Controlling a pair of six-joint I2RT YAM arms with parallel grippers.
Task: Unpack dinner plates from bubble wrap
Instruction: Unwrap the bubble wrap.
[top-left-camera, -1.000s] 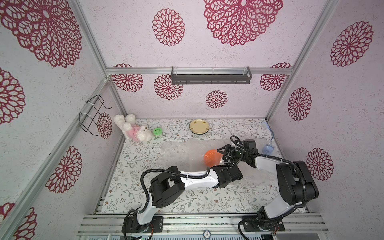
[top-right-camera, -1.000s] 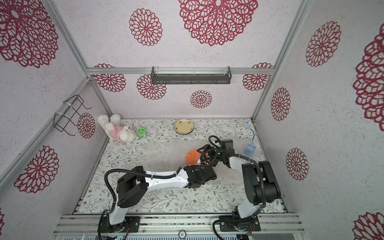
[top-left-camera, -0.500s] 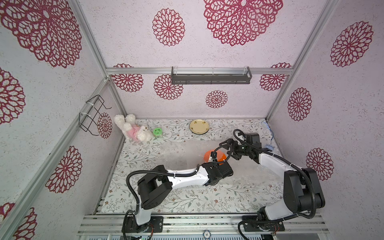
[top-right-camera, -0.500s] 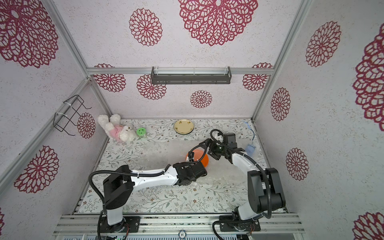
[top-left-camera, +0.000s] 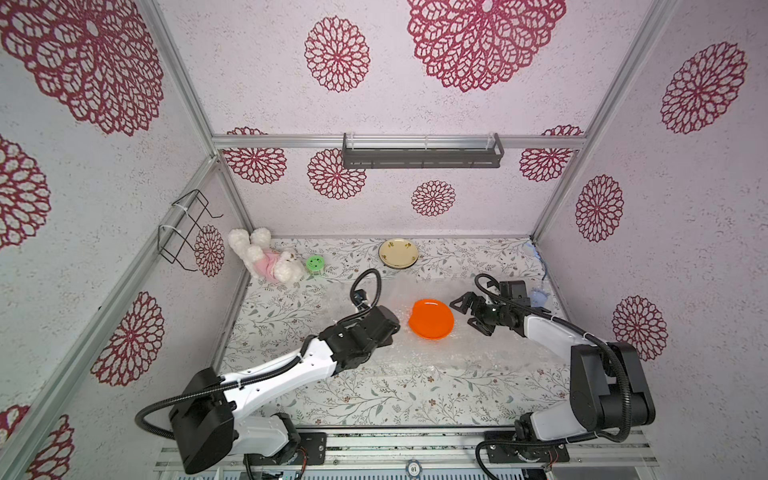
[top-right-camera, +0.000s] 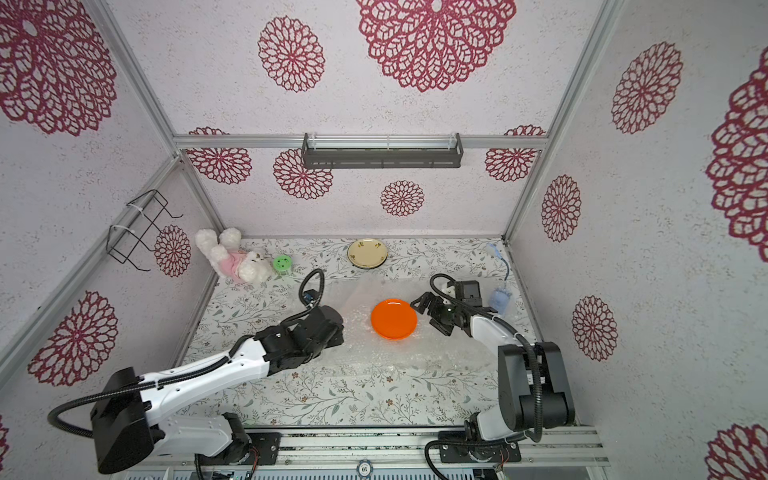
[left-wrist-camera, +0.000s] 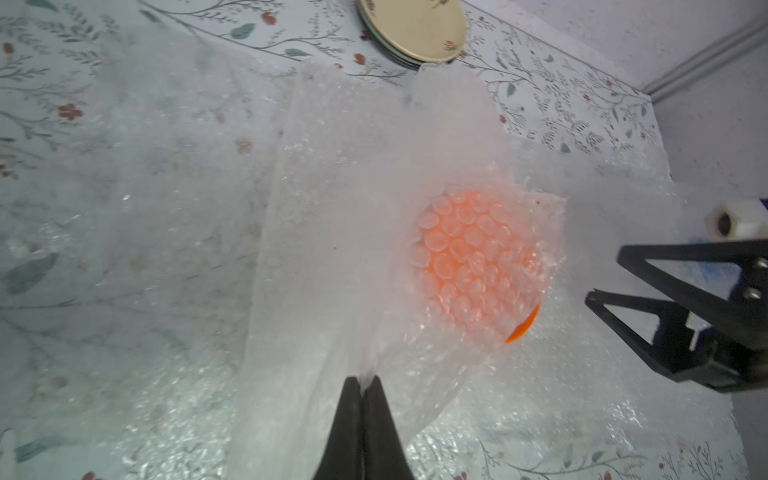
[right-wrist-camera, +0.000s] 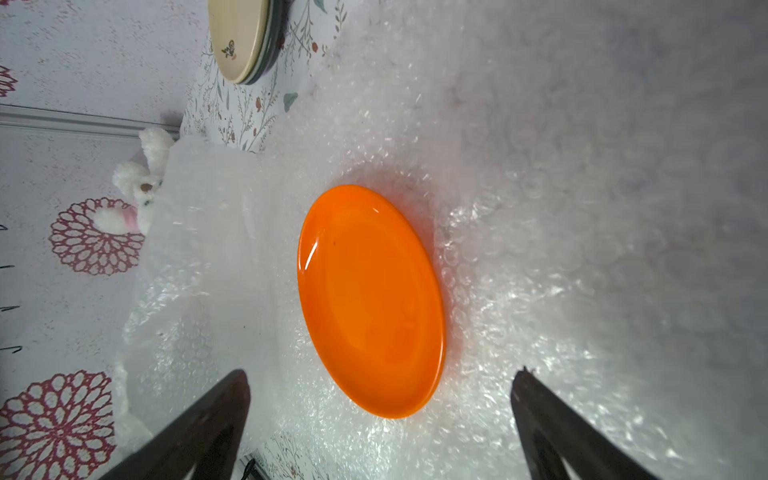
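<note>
Near the table's (top-left-camera: 332, 395) centre, the orange plate (top-left-camera: 431, 319) lies flat and uncovered on the bubble wrap (top-left-camera: 461, 359). At the plate's 9 o'clock, the left gripper (left-wrist-camera: 364, 380) pinches a raised flap of the wrap, fingers pressed together. At its 3 o'clock, the right gripper (top-left-camera: 464, 314) is spread wide, holding nothing. The cream plate (top-left-camera: 398, 253) sits at 11 o'clock, well apart.

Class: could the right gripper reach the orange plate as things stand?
Probably yes: the right gripper stands open beside the orange plate, whose top lies bare; the left gripper pinches the bubble wrap flap on the opposite side.
</note>
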